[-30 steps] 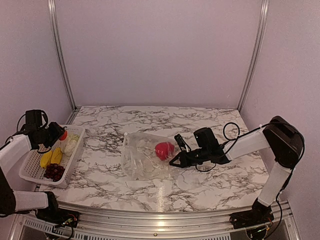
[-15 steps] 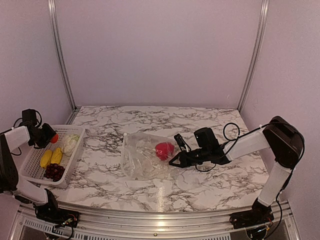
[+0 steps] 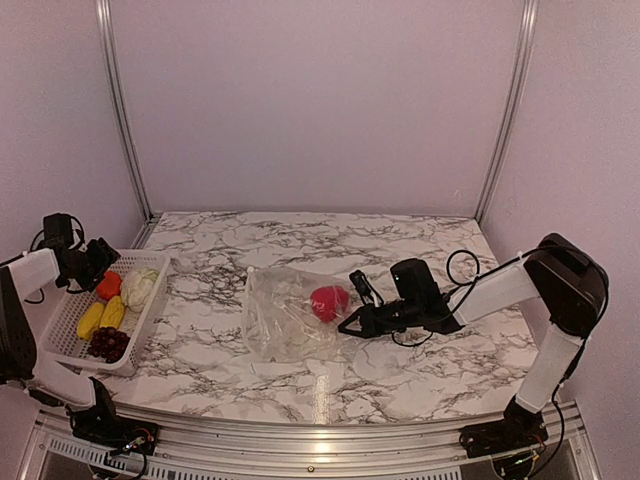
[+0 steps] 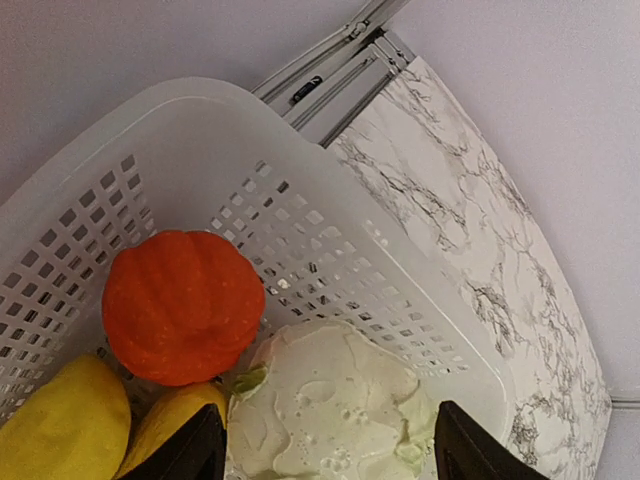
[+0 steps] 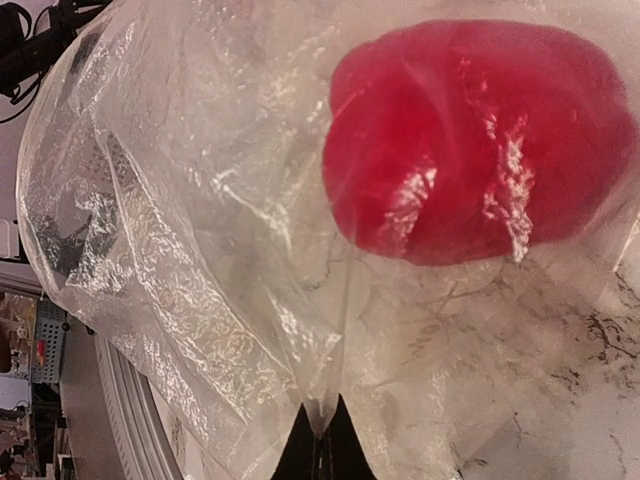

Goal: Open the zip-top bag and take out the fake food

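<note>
the right gripper clamps the zip-top bag by its edge, anchoring it (red piece just beyond the jaws); the left gripper gapes empty over the basket, orange piece just ahead.

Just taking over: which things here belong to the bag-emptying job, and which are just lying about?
Job: clear crinkly zip-top bag; red round plastic food inside it; orange pumpkin-shaped piece; cream-white knobbly lump; yellow banana-like pieces; dark grape bunch; white lattice plastic basket.
Lying about: marble-patterned table.

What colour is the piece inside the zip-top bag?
The piece is red, clearest in the right wrist view.
</note>
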Robot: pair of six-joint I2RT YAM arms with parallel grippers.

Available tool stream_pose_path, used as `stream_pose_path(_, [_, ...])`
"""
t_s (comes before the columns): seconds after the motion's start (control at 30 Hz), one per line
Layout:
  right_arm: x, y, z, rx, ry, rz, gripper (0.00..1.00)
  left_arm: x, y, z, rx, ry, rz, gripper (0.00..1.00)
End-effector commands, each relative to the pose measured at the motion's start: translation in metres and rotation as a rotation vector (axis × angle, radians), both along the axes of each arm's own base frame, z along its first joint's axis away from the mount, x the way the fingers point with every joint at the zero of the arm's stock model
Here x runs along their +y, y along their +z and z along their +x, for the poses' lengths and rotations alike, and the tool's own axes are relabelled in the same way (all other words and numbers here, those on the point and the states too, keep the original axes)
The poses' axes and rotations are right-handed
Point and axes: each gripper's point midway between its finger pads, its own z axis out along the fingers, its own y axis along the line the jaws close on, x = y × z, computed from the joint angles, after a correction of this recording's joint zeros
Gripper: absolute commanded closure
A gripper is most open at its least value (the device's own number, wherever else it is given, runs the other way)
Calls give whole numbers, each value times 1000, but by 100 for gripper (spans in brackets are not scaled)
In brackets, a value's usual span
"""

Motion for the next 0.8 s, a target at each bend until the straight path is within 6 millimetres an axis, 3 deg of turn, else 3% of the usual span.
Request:
stream_pose_path(0.0, [6,10,-4,-14,15,38,100,-51,36,5,-148,-219,-51,29])
stream_pose_path(0.2, [19,9,-16,3,37,49,100,-131,56,-13,-258,-462,-132,39])
stream_pose_path(0.37, [36,9,-30,22,73,67,96,-203,44,-38,-260,-657,-196,47])
stream_pose_path(0.47, [40,10,-34,38,83,77,86,-230,29,-50,-248,-728,-232,53])
stream_pose_path(0.6, [37,20,-31,18,80,66,65,-263,14,-62,-227,-814,-252,59])
stream_pose_path(0.77, [20,31,-14,-19,34,26,50,-294,-5,-62,-163,-872,-242,64])
